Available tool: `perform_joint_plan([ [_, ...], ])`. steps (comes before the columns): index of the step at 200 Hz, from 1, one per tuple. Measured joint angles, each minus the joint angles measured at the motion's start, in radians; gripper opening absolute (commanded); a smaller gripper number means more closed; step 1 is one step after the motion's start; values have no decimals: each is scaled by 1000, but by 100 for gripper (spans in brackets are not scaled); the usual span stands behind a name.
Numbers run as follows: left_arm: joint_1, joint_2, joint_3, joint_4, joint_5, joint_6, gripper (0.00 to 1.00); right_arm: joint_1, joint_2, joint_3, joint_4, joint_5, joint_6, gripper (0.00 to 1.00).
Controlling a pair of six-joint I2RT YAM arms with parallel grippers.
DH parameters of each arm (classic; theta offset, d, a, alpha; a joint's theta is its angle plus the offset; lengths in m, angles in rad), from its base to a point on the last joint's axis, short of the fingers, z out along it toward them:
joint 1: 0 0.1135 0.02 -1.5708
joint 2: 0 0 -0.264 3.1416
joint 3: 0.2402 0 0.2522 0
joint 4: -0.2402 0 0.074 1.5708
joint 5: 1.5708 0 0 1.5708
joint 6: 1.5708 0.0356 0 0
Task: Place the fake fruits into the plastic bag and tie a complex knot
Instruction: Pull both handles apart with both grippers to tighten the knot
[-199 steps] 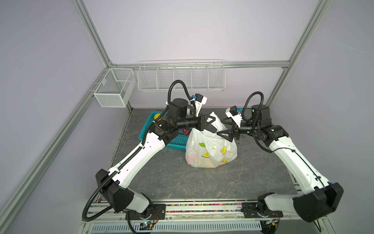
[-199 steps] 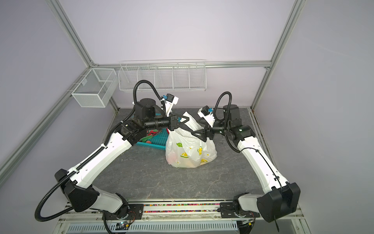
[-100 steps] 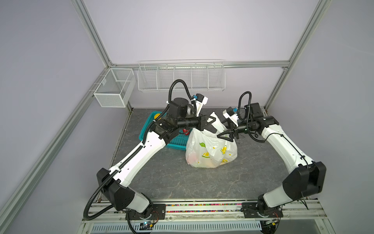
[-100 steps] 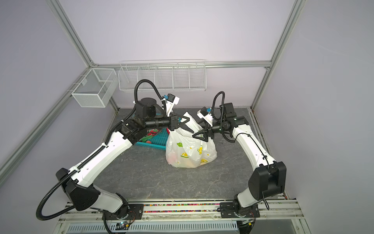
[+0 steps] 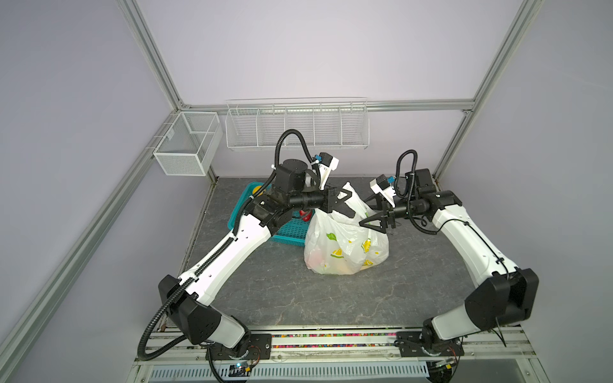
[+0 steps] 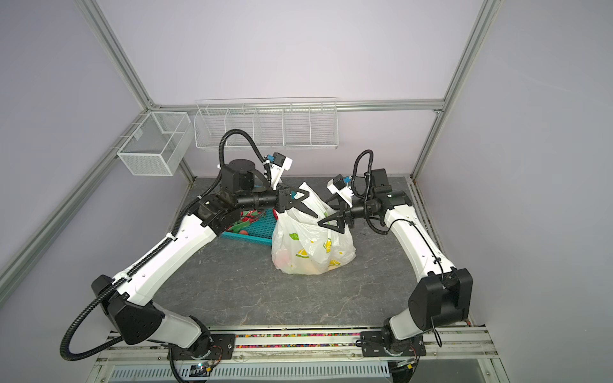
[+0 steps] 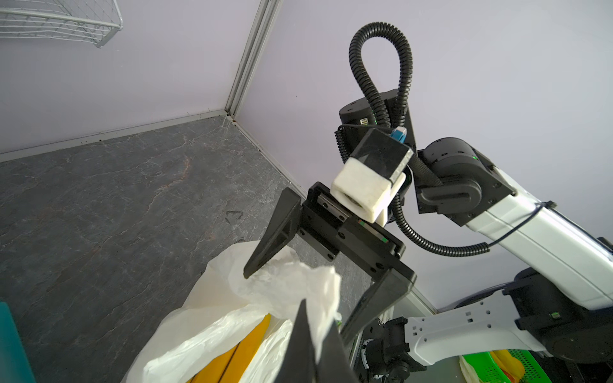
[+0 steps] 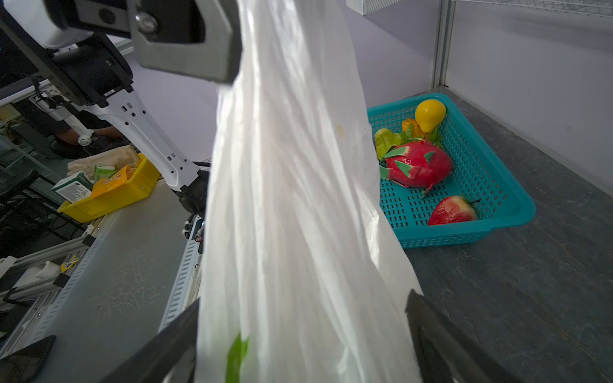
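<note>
The white lemon-print plastic bag (image 5: 345,245) (image 6: 311,245) stands mid-table, with fake fruits dimly showing through its lower part. A yellow banana (image 7: 238,351) shows inside its mouth. My left gripper (image 5: 351,209) (image 7: 315,318) is shut on the bag's gathered upper plastic and holds it up. My right gripper (image 5: 365,212) (image 8: 302,315) is open, its fingers straddling the raised plastic sheet (image 8: 292,199) from the other side without pinching it. A pink dragon fruit (image 8: 418,164), a strawberry (image 8: 452,210) and a yellow pear (image 8: 429,112) lie in the teal basket (image 8: 497,199). No knot shows.
The teal basket (image 5: 288,232) sits just behind and left of the bag, under my left forearm. Two white wire baskets (image 5: 297,126) (image 5: 187,142) hang on the back walls. A yellow bin (image 8: 109,195) sits outside the cell.
My right gripper has dipped a little, still straddling the raised bag plastic, and its jaws have stayed wide open. The left gripper and the bag have stayed put.
</note>
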Motion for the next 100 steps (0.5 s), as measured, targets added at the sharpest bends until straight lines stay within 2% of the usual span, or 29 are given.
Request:
perform_joint_plan([
  [31,0,0,0,0,0,0,0,0,6,0,-10,-17,-5,55],
  [52,0,0,0,0,0,0,0,0,18,0,-18,-29,-5,36],
  [100,0,0,0,0,0,-5,0,0,18,-56,69,-36,55,10],
])
